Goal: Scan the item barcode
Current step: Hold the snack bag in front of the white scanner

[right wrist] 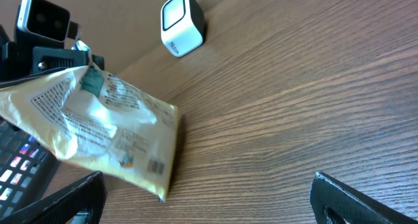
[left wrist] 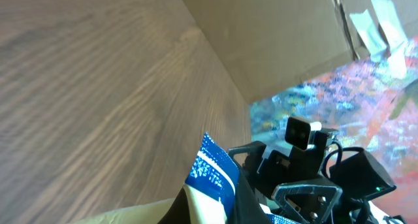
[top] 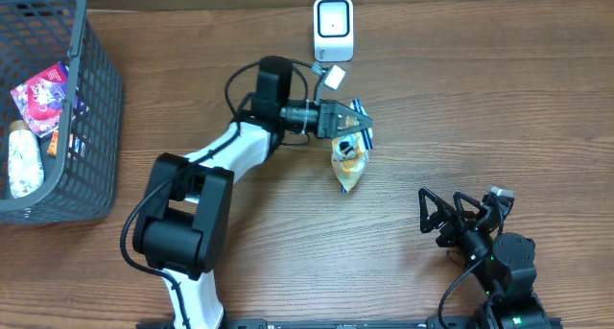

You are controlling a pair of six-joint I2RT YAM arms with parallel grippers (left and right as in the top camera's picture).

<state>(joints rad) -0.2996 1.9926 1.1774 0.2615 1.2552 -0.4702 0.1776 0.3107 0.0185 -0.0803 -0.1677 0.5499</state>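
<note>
Snack pouch (top: 349, 164) is already out of the basket and clamped in the left hand (top: 353, 121), near the middle of the tabletop (top: 480, 99).

At the far left stands the grey basket (top: 98, 147), with a white bottle (top: 24, 158) and a pink packet (top: 43, 97) inside it. From the near edge the left arm (top: 230, 152) reaches across toward the centre. Its fingers are together on the blue-striped top edge of the pouch, and the gold body hangs below them. From the right wrist view the lower corner looks close to the wood, but I cannot tell whether it touches.

Beyond the pouch, near it but clearly apart, sits the white scanner (top: 333, 27). The printed back of the pouch, with what looks like a small barcode (right wrist: 155, 166) near its lower corner, faces the right wrist camera and not the scanner.

At the near right the right hand (top: 449, 217) rests well away from everything, fingers spread wide and holding nothing.

My judgement is that the pick is done and the scan is not. What is left is to turn the printed side toward the scanner window and bring it in front.
</note>
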